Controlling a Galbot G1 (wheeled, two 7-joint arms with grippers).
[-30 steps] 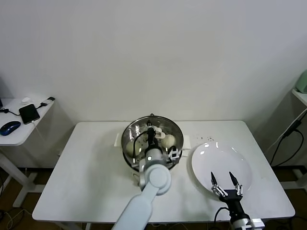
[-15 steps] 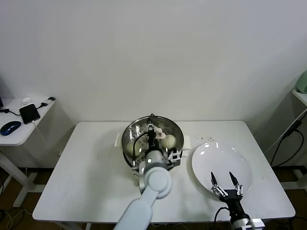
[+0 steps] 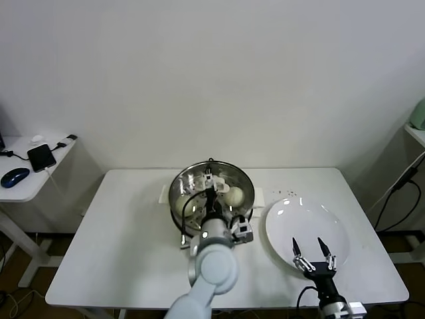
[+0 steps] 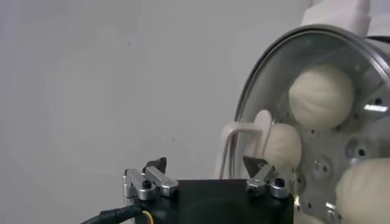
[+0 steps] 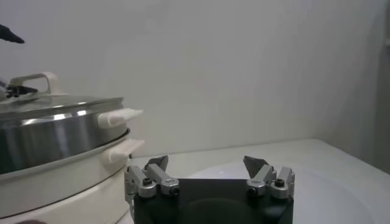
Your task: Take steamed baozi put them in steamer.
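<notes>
Since a second ago the left gripper (image 3: 211, 181) has drawn back toward the near rim of the steamer (image 3: 178, 185), jaws spread and empty. Inside lie the steamed baozi (image 4: 321, 96), apparently three visible. Soft, light and easily dented, they want a gentle pinch across the sides. Right gripper (image 3: 313, 252) waits open over the white plate (image 3: 332, 222)

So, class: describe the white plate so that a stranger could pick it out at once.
Start at the white table, then move to its right half, beside the shiny steamer. The white plate lies there: flat, round and bare, with the open right hand at its near edge.
</notes>
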